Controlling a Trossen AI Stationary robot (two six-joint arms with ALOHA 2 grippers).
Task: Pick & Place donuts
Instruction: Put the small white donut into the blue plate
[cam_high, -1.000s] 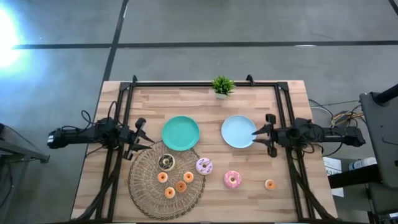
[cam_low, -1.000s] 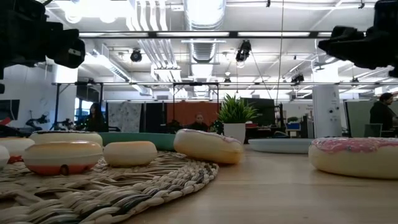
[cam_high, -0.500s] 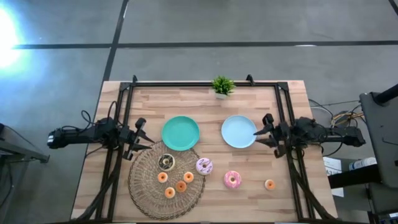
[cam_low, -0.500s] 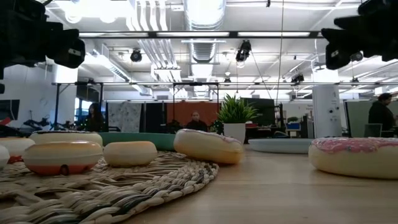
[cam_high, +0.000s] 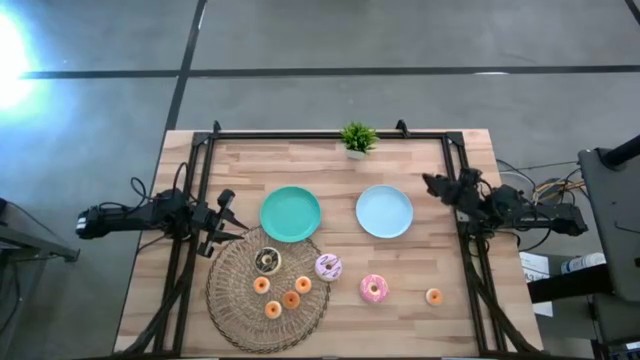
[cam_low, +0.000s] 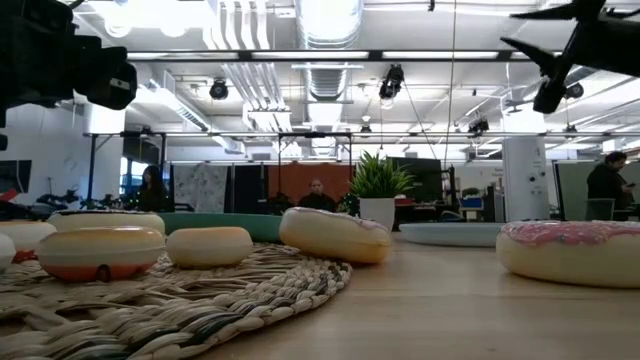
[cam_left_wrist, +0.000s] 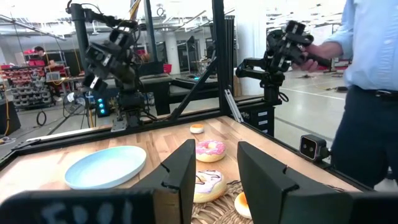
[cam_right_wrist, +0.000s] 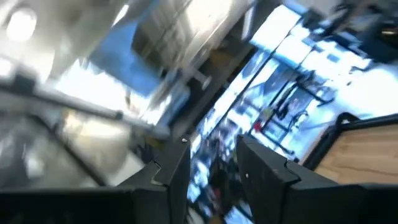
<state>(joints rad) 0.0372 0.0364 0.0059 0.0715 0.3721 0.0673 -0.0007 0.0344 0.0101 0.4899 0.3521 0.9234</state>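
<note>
Donuts (cam_high: 327, 266) lie well apart from right gripper (cam_high: 432, 185), both jaws parted.

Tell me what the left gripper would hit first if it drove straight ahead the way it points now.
Probably the teal plate: the open left gripper points across the table at its rim, though it may hover above plate height.

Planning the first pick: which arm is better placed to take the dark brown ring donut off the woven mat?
Left, probably. The left end effector hangs open beside the round woven mat, close to the dark brown ring donut. The right end effector is across the table, beyond the light-blue plate.
</note>
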